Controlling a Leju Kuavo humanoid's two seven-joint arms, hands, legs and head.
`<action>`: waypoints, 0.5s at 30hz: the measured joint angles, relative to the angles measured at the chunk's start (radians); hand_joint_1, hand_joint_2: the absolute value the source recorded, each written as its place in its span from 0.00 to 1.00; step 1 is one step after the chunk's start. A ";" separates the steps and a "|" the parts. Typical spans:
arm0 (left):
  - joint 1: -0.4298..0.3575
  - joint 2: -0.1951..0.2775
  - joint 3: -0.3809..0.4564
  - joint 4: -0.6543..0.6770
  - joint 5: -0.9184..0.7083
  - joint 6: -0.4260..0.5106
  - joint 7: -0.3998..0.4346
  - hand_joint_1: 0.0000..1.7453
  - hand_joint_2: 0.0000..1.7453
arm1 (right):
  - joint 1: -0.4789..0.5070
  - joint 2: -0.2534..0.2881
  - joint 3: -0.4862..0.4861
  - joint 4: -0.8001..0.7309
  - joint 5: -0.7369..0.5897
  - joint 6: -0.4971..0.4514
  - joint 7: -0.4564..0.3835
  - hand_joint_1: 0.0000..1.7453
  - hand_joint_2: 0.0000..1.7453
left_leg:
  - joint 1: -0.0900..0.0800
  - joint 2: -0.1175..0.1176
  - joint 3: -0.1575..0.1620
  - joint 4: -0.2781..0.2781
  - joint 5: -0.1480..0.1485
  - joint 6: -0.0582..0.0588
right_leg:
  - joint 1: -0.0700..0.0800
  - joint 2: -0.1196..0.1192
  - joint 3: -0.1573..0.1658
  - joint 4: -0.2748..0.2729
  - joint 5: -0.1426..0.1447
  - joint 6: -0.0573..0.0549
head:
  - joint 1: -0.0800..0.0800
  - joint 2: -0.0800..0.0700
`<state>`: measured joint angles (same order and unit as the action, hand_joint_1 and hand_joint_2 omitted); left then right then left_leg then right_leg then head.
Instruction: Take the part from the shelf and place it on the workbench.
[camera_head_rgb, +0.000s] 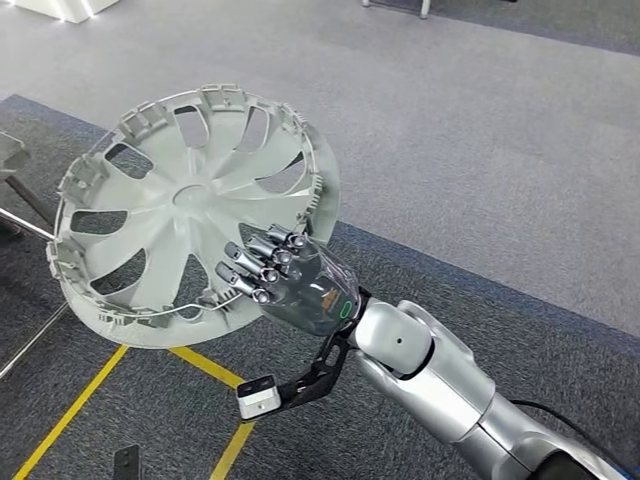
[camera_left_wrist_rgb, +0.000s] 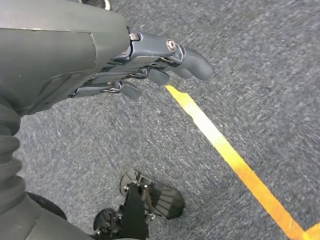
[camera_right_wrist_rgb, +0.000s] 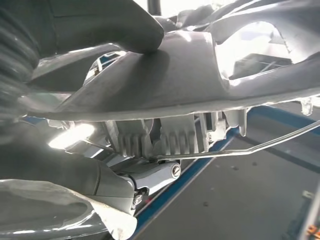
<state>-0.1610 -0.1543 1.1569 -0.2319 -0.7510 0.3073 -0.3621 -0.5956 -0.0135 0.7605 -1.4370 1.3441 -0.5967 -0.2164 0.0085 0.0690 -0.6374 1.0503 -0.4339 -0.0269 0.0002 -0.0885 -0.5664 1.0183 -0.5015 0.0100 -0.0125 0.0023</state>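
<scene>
The right hand (camera_head_rgb: 302, 285) clamps its fingers (camera_head_rgb: 253, 262) on the near rim of the round grey plastic spoked wheel cover (camera_head_rgb: 181, 200), which extends away, tilted, above the carpet, while the left hand (camera_left_wrist_rgb: 113, 60) hangs with fingers loosely extended, holding nothing.

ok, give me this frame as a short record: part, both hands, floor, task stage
part: grey wheel cover, ribbed inner side facing the head camera, tilted, held in the air over the floor
right hand: right hand grips the wheel cover at its rim; fingers lie on the inner side, thumb presses the opposite face
left hand: left hand holds nothing, fingers extended, over the carpet
floor: grey carpet with yellow line and blue stripe
task stage: part is in hand, not yet set down
</scene>
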 joint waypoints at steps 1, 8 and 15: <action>0.001 -0.001 0.000 0.000 -0.002 0.002 0.004 0.00 1.00 | 0.000 0.000 0.000 -0.001 -0.006 0.000 -0.002 1.00 1.00 | -0.004 0.002 0.001 -0.008 -0.005 0.006 | 0.004 -0.011 0.002 0.000 -0.003 0.004 | 0.000 0.000; 0.008 -0.001 0.000 0.000 -0.013 0.010 0.016 0.00 1.00 | 0.007 -0.001 0.004 -0.013 -0.051 0.008 -0.026 1.00 1.00 | 0.003 -0.077 0.003 -0.016 -0.003 0.046 | -0.005 0.078 -0.107 0.229 -0.125 0.027 | 0.006 0.000; 0.006 -0.005 0.000 0.000 -0.019 0.007 0.023 0.00 1.00 | 0.017 -0.001 0.016 -0.012 -0.076 0.014 -0.044 1.00 1.00 | 0.003 -0.171 -0.002 -0.009 -0.003 0.040 | -0.011 0.154 -0.048 0.039 0.016 0.011 | 0.006 0.000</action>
<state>-0.1551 -0.1596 1.1568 -0.2317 -0.7703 0.3139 -0.3394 -0.5781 -0.0147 0.7766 -1.4494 1.2685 -0.5829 -0.2607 0.0117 -0.1016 -0.6396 1.0409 -0.4368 0.0128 -0.0110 0.0651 -0.6144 1.0571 -0.4855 0.0205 -0.0067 0.0023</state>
